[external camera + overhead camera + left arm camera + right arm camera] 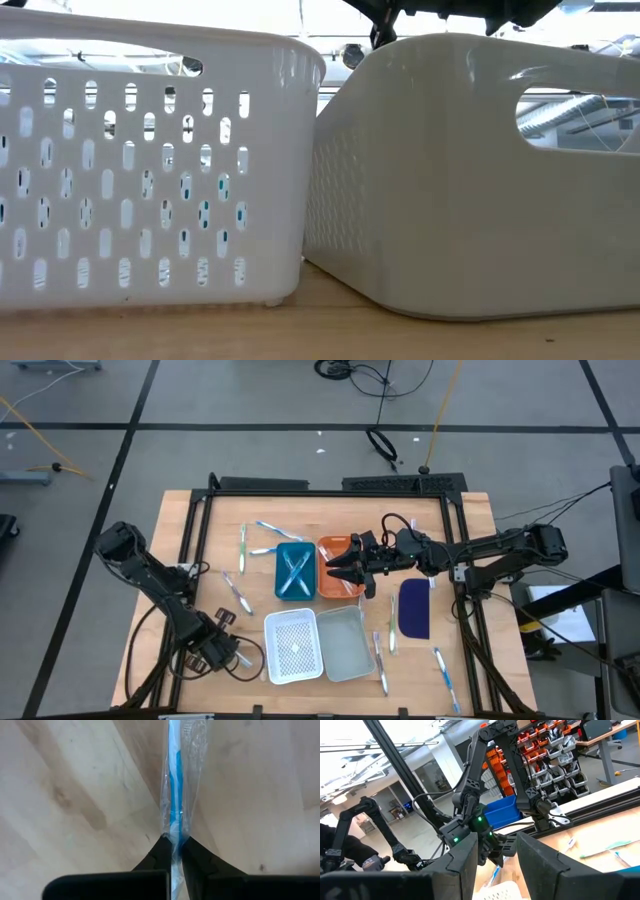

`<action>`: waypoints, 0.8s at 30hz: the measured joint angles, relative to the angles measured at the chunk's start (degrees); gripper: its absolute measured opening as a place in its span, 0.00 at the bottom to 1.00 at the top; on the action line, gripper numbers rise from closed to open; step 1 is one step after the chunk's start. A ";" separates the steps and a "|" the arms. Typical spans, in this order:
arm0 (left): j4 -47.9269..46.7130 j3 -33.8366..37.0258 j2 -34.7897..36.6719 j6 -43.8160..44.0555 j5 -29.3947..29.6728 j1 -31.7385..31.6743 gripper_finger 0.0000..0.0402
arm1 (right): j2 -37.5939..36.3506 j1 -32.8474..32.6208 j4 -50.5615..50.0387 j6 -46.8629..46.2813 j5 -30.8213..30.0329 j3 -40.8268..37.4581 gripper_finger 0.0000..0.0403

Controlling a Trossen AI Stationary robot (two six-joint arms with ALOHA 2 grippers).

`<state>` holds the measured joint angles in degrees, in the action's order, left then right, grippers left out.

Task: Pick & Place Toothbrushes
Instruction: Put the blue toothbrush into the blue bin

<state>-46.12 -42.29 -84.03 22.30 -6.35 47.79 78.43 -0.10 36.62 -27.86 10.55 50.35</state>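
the left pincer (172, 851) is closed tight on a wrapped blue toothbrush (175, 785) at the near left of the wooden surface (170, 560), gripped near one end, probably so it can be lifted clear and carried to the white basket (293, 647) just beside it. the right pincer (345, 572) hovers over the orange tray (331, 550), fingers part open and holding nothing that can be made out. other toothbrushes (241, 547) lie loose around the trays; beyond the surface is grey floor with cables.
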 joint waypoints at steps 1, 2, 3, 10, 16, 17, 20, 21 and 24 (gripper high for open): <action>-0.79 -0.50 0.00 0.71 0.31 0.00 0.03 | 0.00 0.00 0.00 0.00 0.01 0.00 0.32; -1.62 -1.01 -0.02 1.45 0.35 -0.02 0.02 | 0.00 0.00 0.00 0.00 0.01 0.00 0.32; -2.23 -1.51 0.00 2.23 0.48 -0.03 0.02 | 0.00 0.00 0.00 0.00 0.01 0.00 0.32; -6.67 -4.96 0.04 9.97 -1.51 0.18 0.02 | 0.00 0.00 -0.02 0.02 0.04 0.00 0.32; -8.76 -8.05 0.14 17.36 -2.92 0.48 0.03 | 0.00 0.00 0.00 0.02 0.05 0.00 0.32; -8.75 -8.54 0.28 18.86 -3.08 0.48 0.02 | 0.00 0.00 -0.02 0.02 0.04 0.00 0.32; -9.32 -10.10 0.87 23.79 -2.99 0.48 0.01 | 0.00 0.00 0.00 0.09 0.18 0.00 0.32; -9.98 -10.57 1.31 25.89 -2.80 0.48 0.02 | 0.00 0.00 -0.02 0.09 0.20 0.00 0.32; -11.25 -11.25 2.91 33.14 -2.64 0.50 0.02 | 0.00 0.00 -0.01 0.13 0.22 0.00 0.32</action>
<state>-57.37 -53.54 -81.12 55.44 -8.99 48.29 78.43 -0.10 36.61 -27.73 10.77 50.35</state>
